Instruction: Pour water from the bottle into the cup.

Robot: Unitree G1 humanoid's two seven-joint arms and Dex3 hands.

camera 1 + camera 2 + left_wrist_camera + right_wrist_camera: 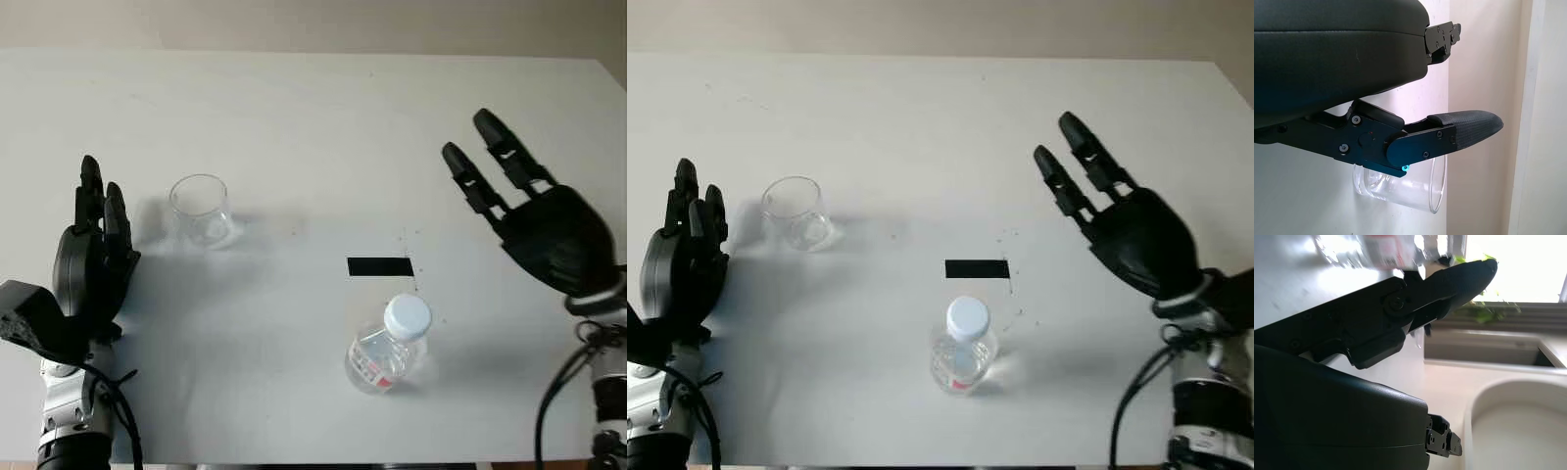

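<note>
So the bottle (388,345) stands upright, capped, near the front edge of the white table (313,108); the right hand (534,211) hangs open off to its right and a bit further back, clearly the nearer one; left hand (93,259) open just beside the empty cup (201,210); black tape mark (380,266) just behind the bottle.

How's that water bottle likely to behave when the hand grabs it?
The bottle looks like thin clear plastic, so it may dent under the fingers. It stands upright, capped and partly filled, so it is probably light and could tip if nudged high. The right hand is open beside it.
</note>
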